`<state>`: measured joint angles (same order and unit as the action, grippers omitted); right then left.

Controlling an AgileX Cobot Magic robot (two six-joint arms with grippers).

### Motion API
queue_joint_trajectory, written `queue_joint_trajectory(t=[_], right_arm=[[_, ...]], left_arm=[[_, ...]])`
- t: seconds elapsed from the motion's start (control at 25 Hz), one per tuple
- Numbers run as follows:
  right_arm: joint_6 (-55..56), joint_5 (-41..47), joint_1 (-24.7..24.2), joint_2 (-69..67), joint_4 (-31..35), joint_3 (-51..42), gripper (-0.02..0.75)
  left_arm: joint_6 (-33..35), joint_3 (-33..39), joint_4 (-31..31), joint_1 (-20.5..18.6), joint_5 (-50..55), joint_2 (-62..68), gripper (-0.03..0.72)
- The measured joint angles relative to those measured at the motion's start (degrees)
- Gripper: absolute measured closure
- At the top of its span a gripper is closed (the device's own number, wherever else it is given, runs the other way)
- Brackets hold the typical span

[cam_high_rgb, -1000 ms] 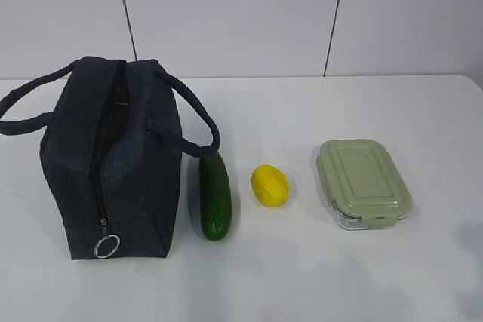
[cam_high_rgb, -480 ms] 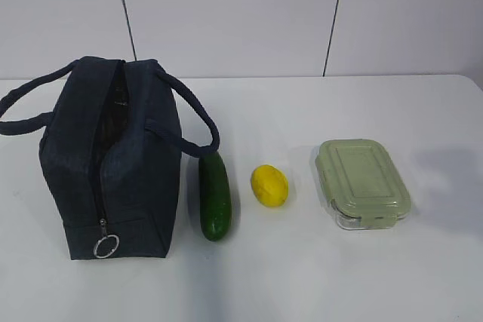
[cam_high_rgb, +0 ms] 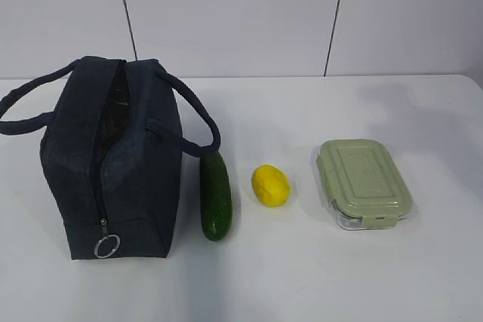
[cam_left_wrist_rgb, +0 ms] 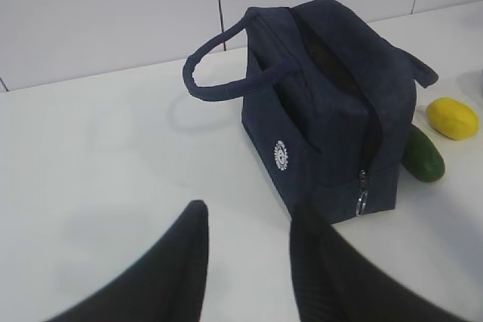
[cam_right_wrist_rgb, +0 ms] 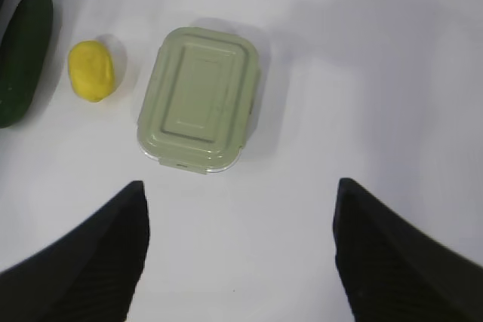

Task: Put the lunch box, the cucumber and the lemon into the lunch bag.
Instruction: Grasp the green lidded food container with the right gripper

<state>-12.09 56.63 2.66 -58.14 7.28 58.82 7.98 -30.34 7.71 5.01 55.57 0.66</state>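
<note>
On my exterior feed the lunch bag stands upright at the far left of the white bench, its top zipper undone and the ring pull hanging low on the near end. One loop handle sticks out to the left, the other droops to the right over the far tip of the cucumber. The cucumber lies on the bench just beside the bag's right wall, its length running toward me. Next comes the lemon, near the cucumber but apart from it. Furthest right sits the lunch box, flat on the bench with its green lid clipped on, well apart from the lemon.

Through the left wrist camera I see my left end effector hovering above bare bench short of the bag, jaws parted moderately with nothing between them. The right wrist camera shows my right end effector spread wide and empty, above the bench just short of the lunch box.
</note>
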Motion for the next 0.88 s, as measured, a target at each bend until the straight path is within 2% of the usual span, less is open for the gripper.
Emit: queue_joint_trajectory(t=[0.12, 0.24, 0.28, 0.4, 0.52, 0.68, 0.88], right_arm=[[-3.2, 0.0, -0.2, -4.4, 2.2, 0.8, 0.183], [-6.6, 0.1, -3.8, -7.7, 5.9, 0.9, 0.183], [-8.4, 0.1, -5.5, -8.4, 8.1, 0.9, 0.183], [-16.9, 0.8, -11.7, -10.8, 20.4, 1.0, 0.183], [-25.3, 4.3, -16.1, -15.4, 28.5, 1.3, 0.183], [-30.9, 9.3, -17.2, -24.0, 32.0, 3.5, 0.183], [-34.0, 11.6, -18.5, -32.9, 34.4, 7.4, 0.183]], left_arm=[[0.0, 0.0, 0.0, 0.0, 0.0, 0.0, 0.424], [0.0, 0.0, 0.0, 0.0, -0.1, 0.0, 0.424], [0.0, 0.0, 0.0, 0.0, -0.1, 0.0, 0.424], [0.0, 0.0, 0.0, 0.0, -0.1, 0.0, 0.424], [0.0, 0.0, 0.0, 0.0, -0.1, 0.0, 0.424], [0.0, 0.0, 0.0, 0.0, -0.1, 0.0, 0.424], [0.0, 0.0, 0.0, 0.0, -0.1, 0.0, 0.424]])
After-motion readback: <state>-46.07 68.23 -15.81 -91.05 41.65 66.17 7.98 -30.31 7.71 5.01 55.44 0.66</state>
